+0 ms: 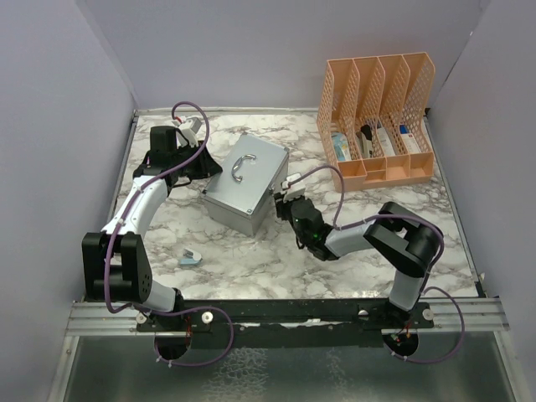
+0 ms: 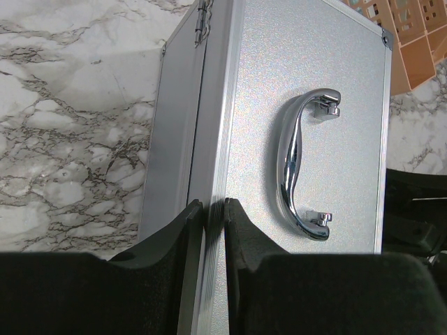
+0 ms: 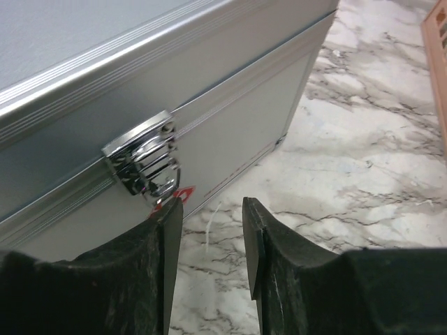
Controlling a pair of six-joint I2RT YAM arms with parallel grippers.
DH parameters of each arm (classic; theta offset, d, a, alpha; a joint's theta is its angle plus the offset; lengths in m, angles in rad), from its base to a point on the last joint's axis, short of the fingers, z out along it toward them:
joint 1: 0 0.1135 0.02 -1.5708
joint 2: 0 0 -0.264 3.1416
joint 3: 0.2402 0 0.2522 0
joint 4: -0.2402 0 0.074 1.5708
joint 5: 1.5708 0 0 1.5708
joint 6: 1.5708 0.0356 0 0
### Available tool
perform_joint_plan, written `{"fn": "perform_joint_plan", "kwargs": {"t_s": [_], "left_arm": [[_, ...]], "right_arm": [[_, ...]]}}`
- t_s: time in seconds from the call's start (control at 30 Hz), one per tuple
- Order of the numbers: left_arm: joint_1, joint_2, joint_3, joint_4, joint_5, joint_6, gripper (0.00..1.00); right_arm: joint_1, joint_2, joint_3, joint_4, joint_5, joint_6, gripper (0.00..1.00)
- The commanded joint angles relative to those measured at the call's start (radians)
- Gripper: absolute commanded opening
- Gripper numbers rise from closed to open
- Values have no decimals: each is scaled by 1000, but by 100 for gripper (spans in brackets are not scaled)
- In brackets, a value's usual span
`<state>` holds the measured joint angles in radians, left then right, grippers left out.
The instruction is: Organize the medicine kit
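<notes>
The kit (image 1: 247, 182) sits closed, mid-worktop (image 1: 251, 264). Only the left wrist view shows the left end effector (image 2: 214, 204) nearly shut against its hinge-side edge. The right wrist view shows the right end effector (image 3: 211, 206) open beside the latch (image 3: 145, 162).

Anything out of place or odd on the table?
A small blue-and-white item lies loose on the table, apart from the medicine kit and orange organizer. The kit sits skewed, lid shut.

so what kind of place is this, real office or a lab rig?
Likely a lab robot cell: plain walls box in a marble-pattern table, and the left arm and right arm are bolted to a rail at its near edge.
</notes>
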<state>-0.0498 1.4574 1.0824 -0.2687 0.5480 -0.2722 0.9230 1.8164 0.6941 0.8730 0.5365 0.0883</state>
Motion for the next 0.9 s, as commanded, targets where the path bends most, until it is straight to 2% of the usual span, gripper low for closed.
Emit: {"fn": "perform_joint_plan", "kwargs": {"t_s": [0.0, 0.17, 0.4, 0.53, 0.87], "left_arm": [[-2, 50, -58, -158, -43, 37, 20], [-2, 52, -58, -158, -44, 37, 20], [-2, 51, -58, -158, -45, 37, 20], [-2, 51, -58, -158, -45, 37, 20], [-3, 49, -58, -158, -46, 37, 20]], "right_arm": [[-32, -5, -27, 134, 61, -32, 39], [-38, -38, -53, 134, 26, -30, 38], [-39, -72, -94, 122, -182, -26, 40], [-38, -91, -100, 119, -233, -13, 43], [-38, -24, -9, 109, -173, -1, 48]]}}
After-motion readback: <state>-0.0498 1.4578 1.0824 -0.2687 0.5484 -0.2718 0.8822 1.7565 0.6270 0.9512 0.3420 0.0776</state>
